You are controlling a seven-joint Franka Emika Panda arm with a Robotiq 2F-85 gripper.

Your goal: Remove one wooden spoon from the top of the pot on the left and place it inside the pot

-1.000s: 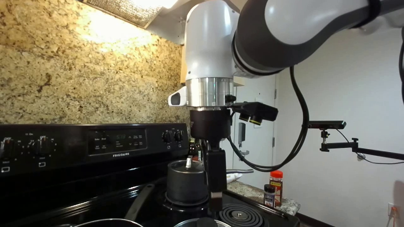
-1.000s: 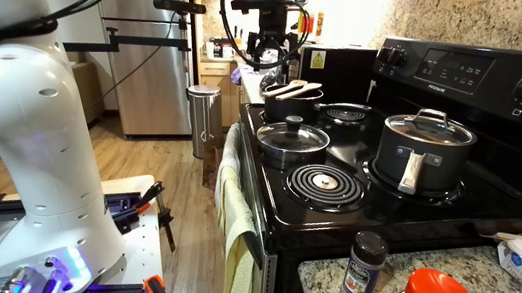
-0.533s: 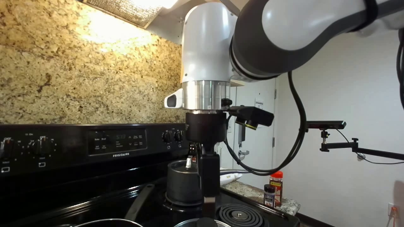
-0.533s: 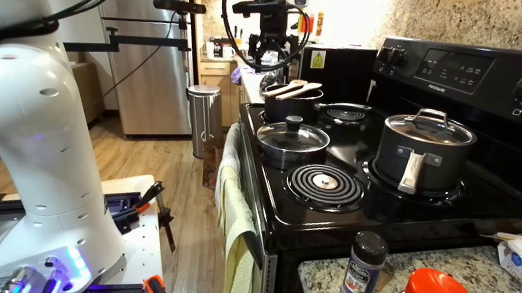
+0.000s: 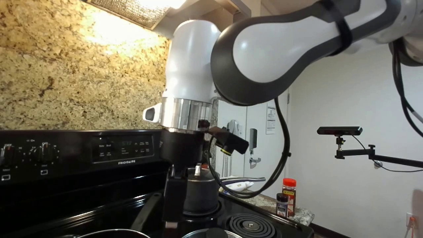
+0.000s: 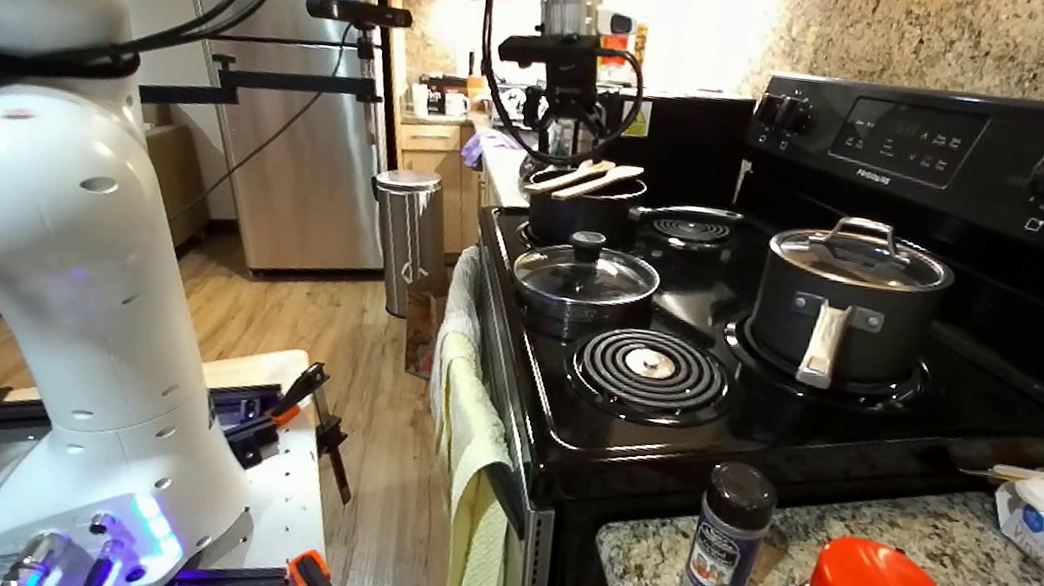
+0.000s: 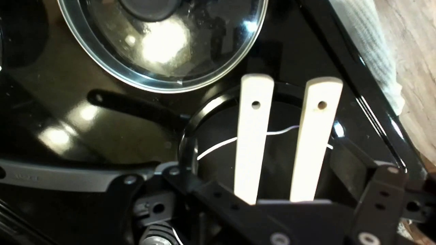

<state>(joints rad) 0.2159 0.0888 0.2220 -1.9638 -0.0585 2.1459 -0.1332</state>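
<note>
The pincer (image 7: 263,148) hangs lower now and nearer the black saucepan (image 6: 582,223), jaws apart. Two wooden spoons (image 7: 252,141) lie across the saucepan's rim, both appearing between the jaws; singling one out likely comes next.

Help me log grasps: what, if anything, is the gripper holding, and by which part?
Nothing is held: the gripper is open, and both wooden spoons rest atop the pot.

Overhead light (image 5: 162,3) bleaches the granite backsplash (image 5: 87,76); glare spots the glass lid (image 7: 163,42).
</note>
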